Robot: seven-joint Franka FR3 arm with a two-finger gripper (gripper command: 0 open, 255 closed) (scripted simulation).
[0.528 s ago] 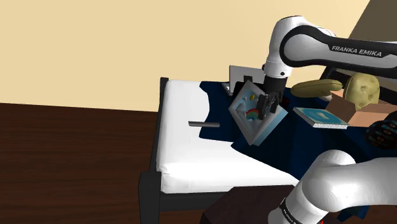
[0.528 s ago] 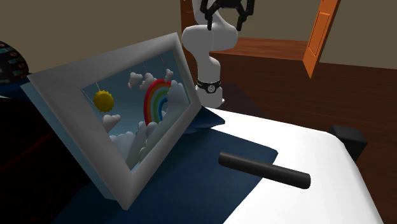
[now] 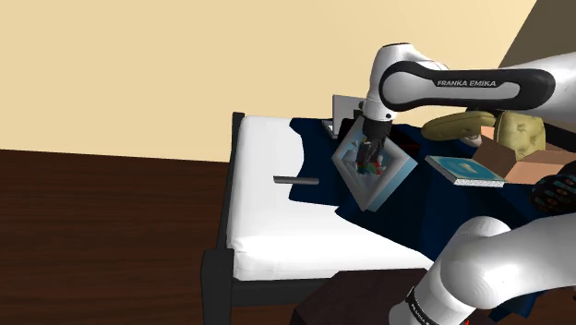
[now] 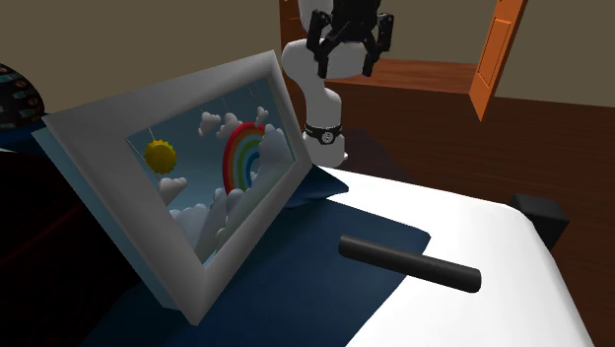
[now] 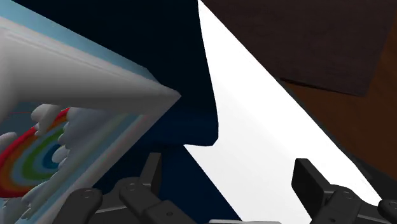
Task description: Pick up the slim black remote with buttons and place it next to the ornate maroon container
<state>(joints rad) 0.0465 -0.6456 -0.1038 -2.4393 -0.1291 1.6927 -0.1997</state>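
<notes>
Closest in the shoulder view is the robot's fat white arm (image 3: pixel 498 268), low at that view's right. Next comes the bed (image 3: pixel 242 263), with a white top and a dark frame. It stands on a brown wood floor (image 3: pixel 102 240). A dark blue blanket (image 3: pixel 420 212) covers the side of the bed toward the shoulder view's right.

The remote (image 3: pixel 292 179) lies flat across the blanket's edge. It looks like a thin dark stick. One end sits on the blanket, the other over the white part of the bed. Nothing is touching it.

A bit farther back, a picture frame (image 3: pixel 392 180) leans tilted on the blanket. It is to the shoulder view's right of the remote. Inside it are a rainbow, a yellow sun and white clouds.

The pincer (image 4: pixel 347 64) hangs up in the air by the picture frame, well apart from the remote. Its two black fingers stand wide apart and there is nothing between them. In the wrist view, a corner of the picture frame is close beside one finger, and the white bed lies below.

Farther along the blanket lie a blue book (image 3: pixel 466 171) and a brown box (image 3: pixel 522 169). Some yellowish lumps (image 3: pixel 457 126) sit behind them. Last of all is the plain cream wall (image 3: pixel 138 65).
</notes>
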